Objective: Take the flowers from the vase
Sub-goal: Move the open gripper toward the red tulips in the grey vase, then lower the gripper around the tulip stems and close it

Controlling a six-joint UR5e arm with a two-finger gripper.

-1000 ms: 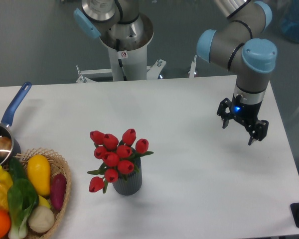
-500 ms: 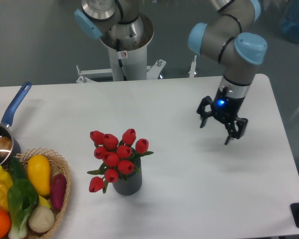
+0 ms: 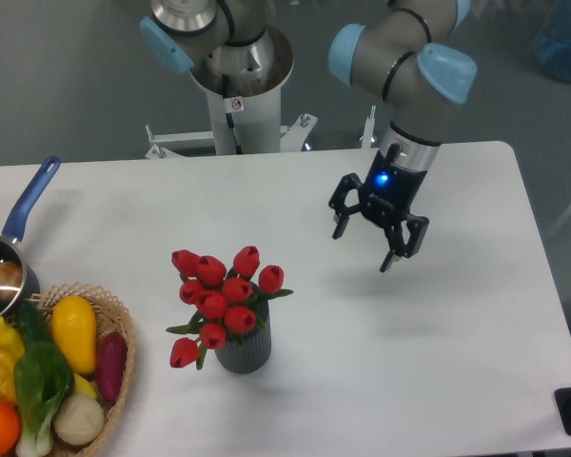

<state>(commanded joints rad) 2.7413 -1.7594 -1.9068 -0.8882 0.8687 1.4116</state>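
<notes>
The flowers (image 3: 219, 295), a bunch of red closed tulip buds with green stems and leaves, stand in the vase (image 3: 244, 351), a small dark grey ribbed cylinder on the white table, left of centre. My gripper (image 3: 364, 248) hangs open and empty above the table, up and to the right of the bunch, well apart from it. A blue light glows on its wrist.
A wicker basket (image 3: 122, 373) with vegetables, among them a yellow squash and a dark purple-red one, sits at the front left corner. A blue-handled metal pot (image 3: 9, 257) stands at the left edge. The robot's base column (image 3: 238, 86) rises behind the table.
My gripper has moved steadily left across the table toward the flowers, staying open. The flowers and vase have not moved.
</notes>
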